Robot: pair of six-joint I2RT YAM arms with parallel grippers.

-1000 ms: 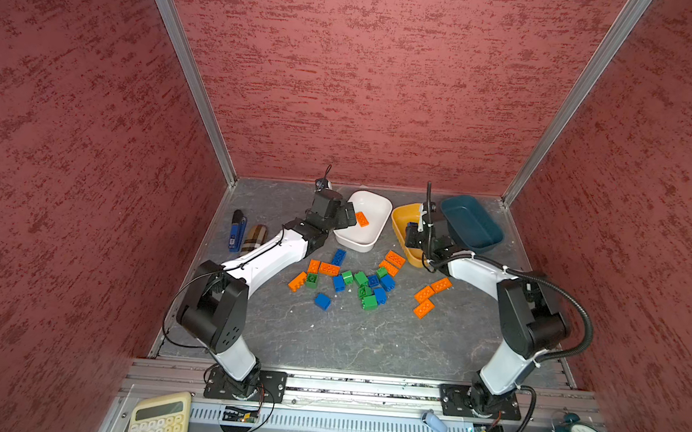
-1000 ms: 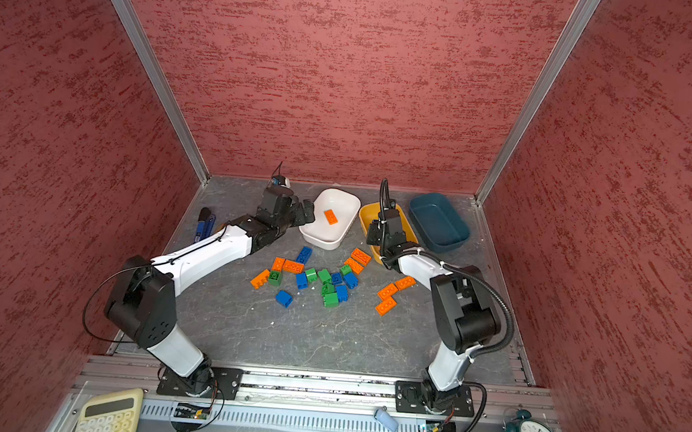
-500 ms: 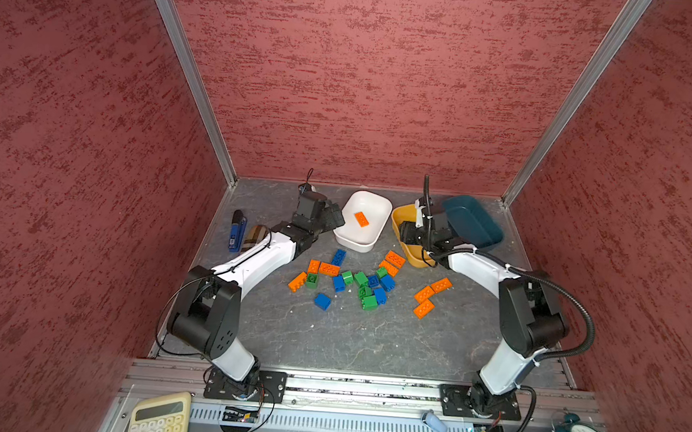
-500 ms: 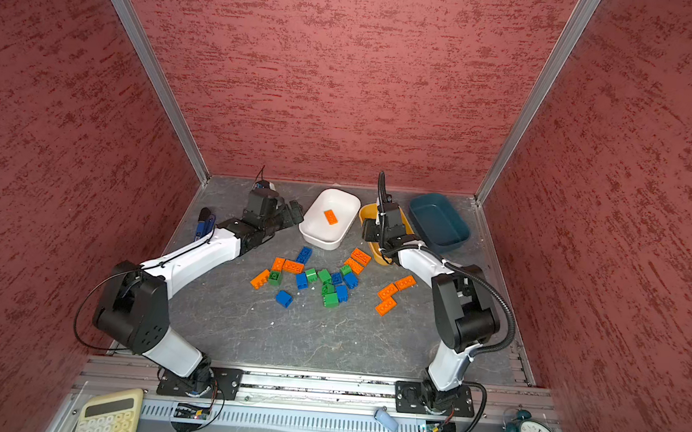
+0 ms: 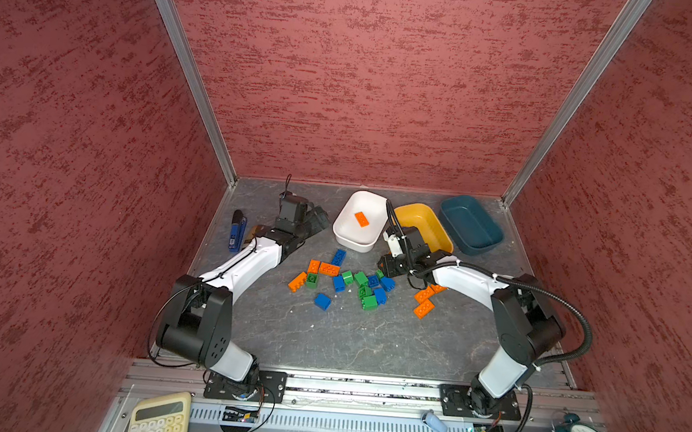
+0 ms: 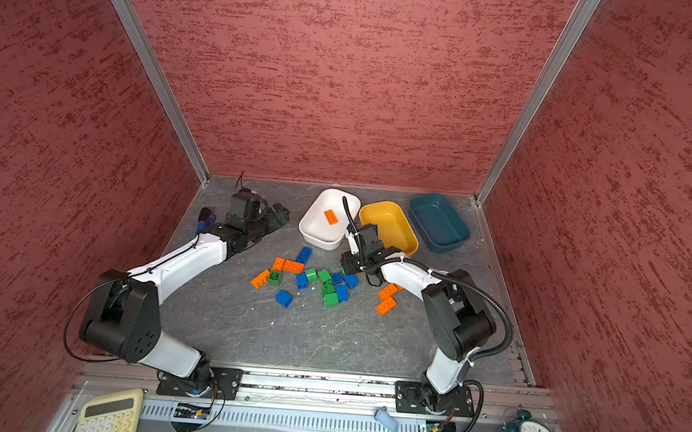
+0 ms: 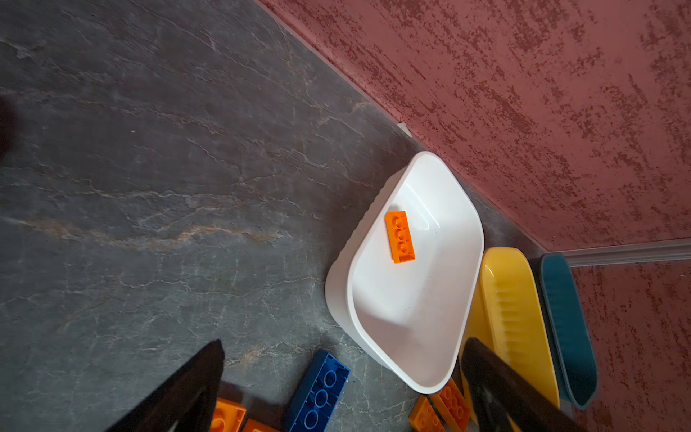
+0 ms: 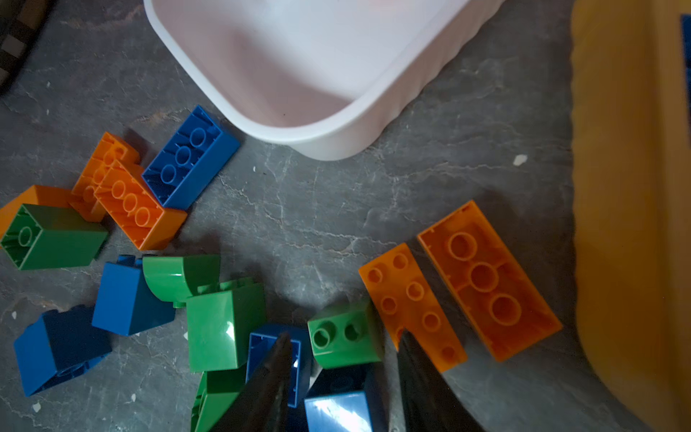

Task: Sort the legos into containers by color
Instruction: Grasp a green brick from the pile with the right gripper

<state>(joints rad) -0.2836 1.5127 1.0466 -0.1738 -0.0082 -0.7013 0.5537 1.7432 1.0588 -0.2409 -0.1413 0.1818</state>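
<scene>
Nearest me the table [image 5: 327, 341] is bare. The legos [image 5: 348, 282] lie scattered at its middle, orange, blue and green all mixed, with a few loose orange bricks [image 5: 425, 302] at 3 o'clock of the heap. Nearly all of the sorting is left, I'd say.

The right end effector [image 8: 342, 338] is down at the heap's 2 o'clock edge, jaws part-way apart on either side of a green brick [image 8: 347, 348]. I see a gap on each side, so it looks not yet pinched. By my reckoning that is the piece now being gone for.

Farther back, at 10 o'clock of the heap, the left end effector [image 5: 317, 219] hangs spread wide with nothing in it, near the white tub [image 5: 355, 242].

Along the back, from 12 to 1 o'clock, the three tubs stand in a row. The white tub holds a single orange brick [image 5: 361, 219]. The yellow tub [image 5: 423, 224] shows a blue brick inside, though its near end is hidden behind the right wrist. The teal tub [image 5: 470, 225] is empty. Only green has no tub clearly begun.
</scene>
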